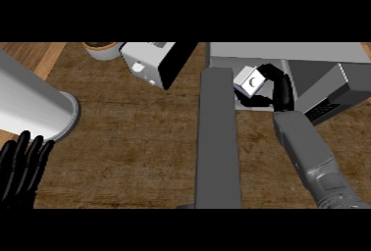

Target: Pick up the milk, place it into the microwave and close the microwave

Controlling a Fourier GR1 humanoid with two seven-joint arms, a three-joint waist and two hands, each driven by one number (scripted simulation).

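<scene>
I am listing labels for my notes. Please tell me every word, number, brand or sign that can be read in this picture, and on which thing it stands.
No word, number or brand can be read.
Milk carton, in the right hand at the microwave opening: a dark curved mark on its white face, not a readable letter.
Microwave control panel: rows of dark marks, too small to read.
Toaster: no text visible.

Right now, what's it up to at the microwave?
The right hand is curled round the milk and holds it at the mouth of the microwave, whose door stands wide open. The door is not yet closed. The left hand rests open at the view's lower left, beside a grey cylinder.
</scene>
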